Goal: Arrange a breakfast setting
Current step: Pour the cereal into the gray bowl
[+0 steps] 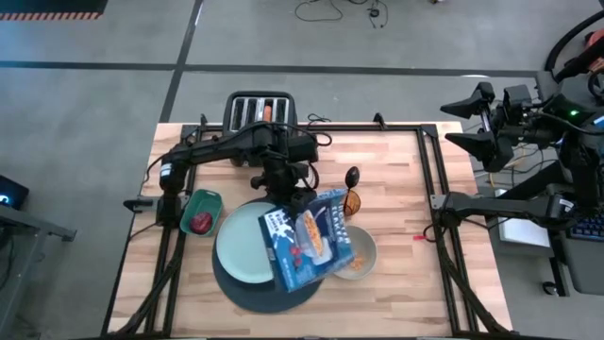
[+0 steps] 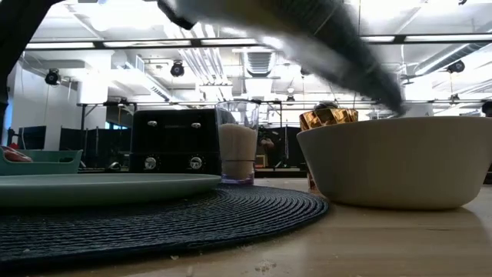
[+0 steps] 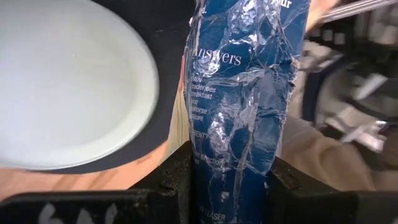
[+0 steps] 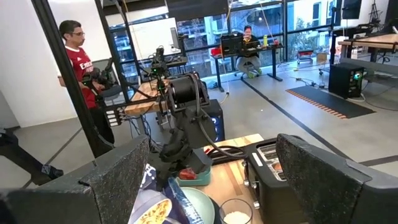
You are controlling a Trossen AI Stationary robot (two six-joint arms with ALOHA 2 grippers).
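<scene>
My left gripper (image 1: 283, 198) is shut on the blue cereal box (image 1: 308, 238), which slants over the pale blue plate (image 1: 243, 244) and the cream bowl (image 1: 360, 257). The plate lies on the dark blue round mat (image 1: 247, 288). The bowl holds cereal (image 2: 329, 116). The amber glass (image 1: 354, 202) and dark spoon (image 1: 352, 177) stand just beyond the bowl. The dark red fruit (image 1: 202, 223) lies in a teal dish (image 1: 201, 210). The bagel (image 1: 268, 111) sticks out of a toaster slot. My right gripper (image 4: 211, 180) is open, off the table's right side. My left gripper pinches the cereal box near its far end between its two fingers (image 3: 174, 183), with a narrow printed side panel (image 3: 233, 143) facing the wrist camera. The fingers come from the far side, slanting down. The box is held tilted above the plate and the bowl.
The black four-slot toaster (image 1: 261, 111) stands at the table's far edge. Black rails (image 1: 434, 198) run along the table's left, far and right sides. Bare wood lies at the near left and the right. A person (image 4: 76, 56) stands in the room beyond.
</scene>
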